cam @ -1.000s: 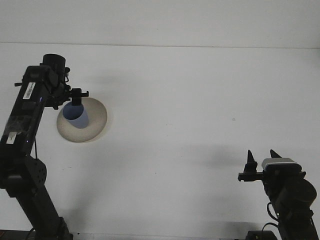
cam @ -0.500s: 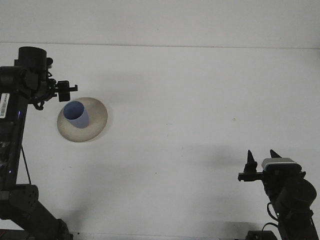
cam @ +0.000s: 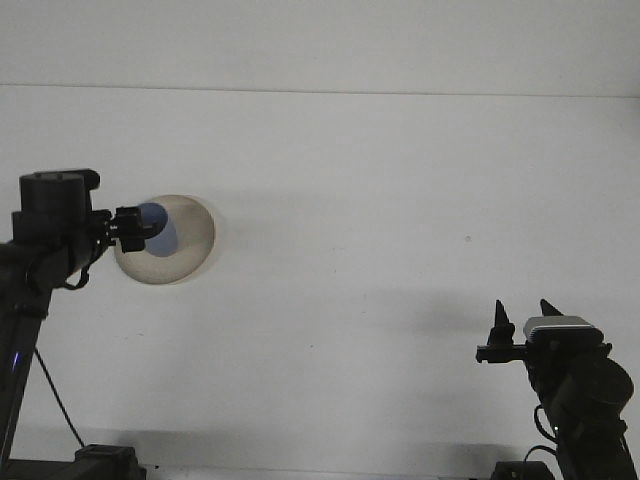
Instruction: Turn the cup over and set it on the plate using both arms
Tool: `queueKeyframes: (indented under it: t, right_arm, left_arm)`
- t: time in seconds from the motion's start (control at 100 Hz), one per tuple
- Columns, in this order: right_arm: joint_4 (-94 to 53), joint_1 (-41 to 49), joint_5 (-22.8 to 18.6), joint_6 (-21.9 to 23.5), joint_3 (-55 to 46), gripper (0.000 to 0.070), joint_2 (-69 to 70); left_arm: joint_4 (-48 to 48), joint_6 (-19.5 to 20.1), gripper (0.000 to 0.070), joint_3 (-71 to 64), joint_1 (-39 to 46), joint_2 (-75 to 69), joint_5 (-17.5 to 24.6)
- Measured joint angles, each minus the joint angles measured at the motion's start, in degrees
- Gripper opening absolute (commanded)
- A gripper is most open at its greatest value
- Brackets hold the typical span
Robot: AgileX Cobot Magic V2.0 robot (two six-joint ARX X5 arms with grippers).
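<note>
A blue cup (cam: 160, 228) stands on the beige plate (cam: 190, 245) at the left of the table, its mouth facing up. My left gripper (cam: 130, 228) hovers at the plate's left edge and hides part of the cup; it is open and holds nothing. At the lower right, my right gripper (cam: 523, 312) points its two fingertips upward, open and empty, far from the plate.
The white table (cam: 380, 200) stretches between the two arms. The left arm's dark links (cam: 30, 300) run down the left edge of the view. The right arm's base (cam: 585, 400) sits at the bottom right corner.
The left arm has risen and drawn back from above the plate, leaving the cup on it. Its gripper now sits higher, at the plate's left edge. The right arm has not moved.
</note>
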Motion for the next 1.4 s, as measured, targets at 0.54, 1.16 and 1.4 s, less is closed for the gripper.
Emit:
queueKeyframes:
  t: [0.54, 1.16, 1.4]
  right_arm:
    - [0.00, 0.00, 0.00, 0.00, 0.00, 0.0467, 0.00]
    - [0.00, 0.00, 0.00, 0.00, 0.00, 0.0131, 0.00]
    - [0.00, 0.00, 0.00, -0.02, 0.00, 0.0000, 0.00]
  left_arm:
    - [31.74, 0.28, 0.0339, -40.89, -7.48, -32.94, 0.00]
    - [38.23, 0.17, 0.0000, -50.86, -7.89, -39.08, 0.00]
    - [38.23, 0.13, 0.0011, -50.86, -7.89, -39.08, 0.00]
